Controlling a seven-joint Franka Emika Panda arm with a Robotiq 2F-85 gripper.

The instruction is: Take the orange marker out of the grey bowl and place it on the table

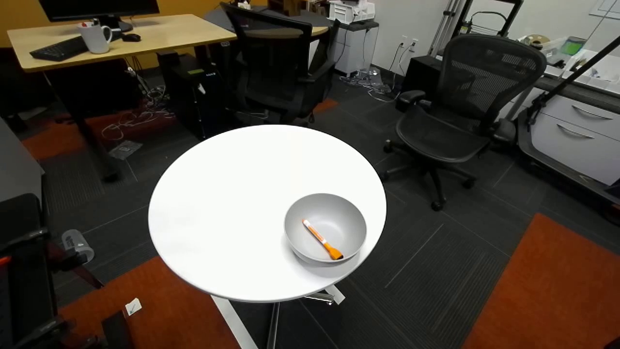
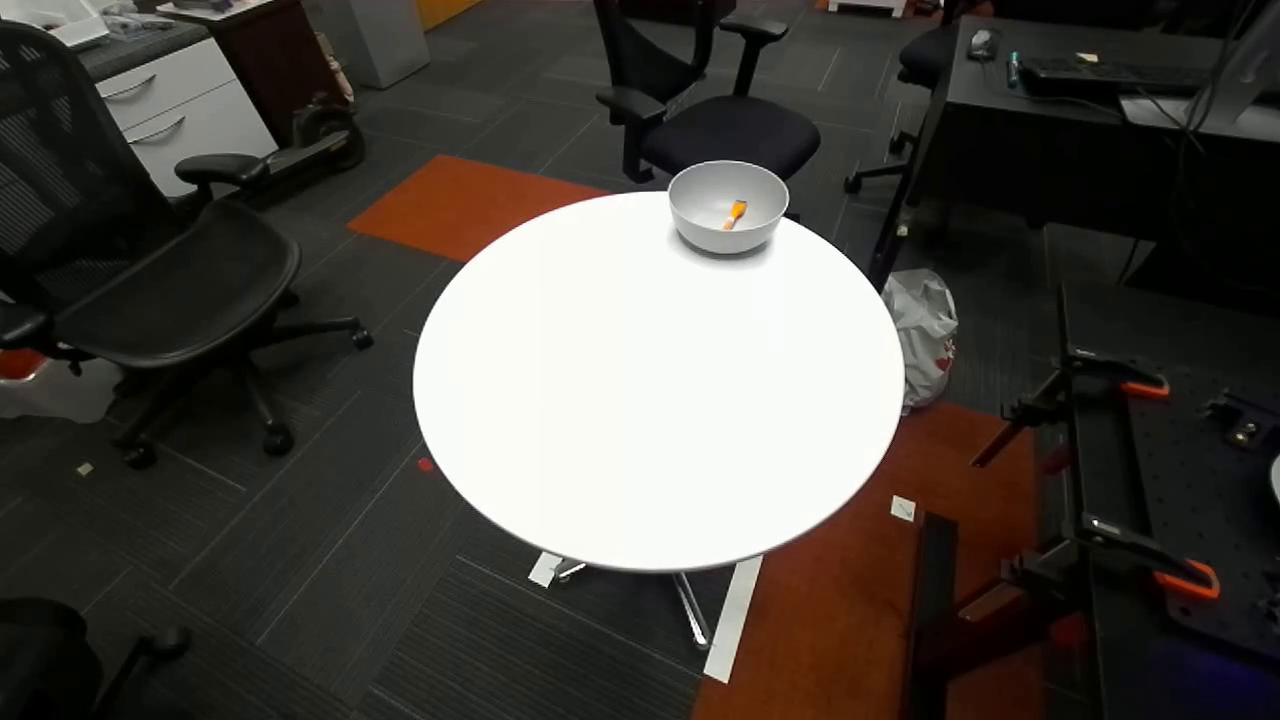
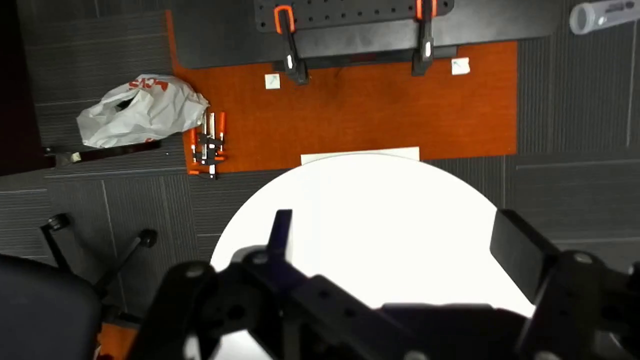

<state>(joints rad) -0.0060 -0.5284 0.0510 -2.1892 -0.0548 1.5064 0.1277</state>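
pincer (image 3: 393,225) is gaping wide above the worktop (image 3: 370,185), holding nothing; orange marker (image 1: 321,239) is lying aslant inside the grey bowl (image 1: 346,220), probably sitting off toward the plastic bag (image 3: 142,111), unseen in wrist view.

Looks smooth and matt, like plastic, on the grey bowl (image 1: 344,223), and like plastic on the orange marker (image 1: 321,238). Appears smooth and even across the tabletop (image 1: 218,194); gleams as polished metal on the foot (image 2: 690,608) beneath. Shows a mostly matt finish on the end effector (image 3: 393,225). Resembles smooth wood on the desk (image 1: 184,34), open mesh on the chair back (image 1: 489,77), ribbed carpet on the floor (image 3: 575,100), paper on the slip (image 3: 460,66), thin, crinkled plastic on the bag (image 3: 165,110), and see-through plastic on the tube (image 3: 607,16).
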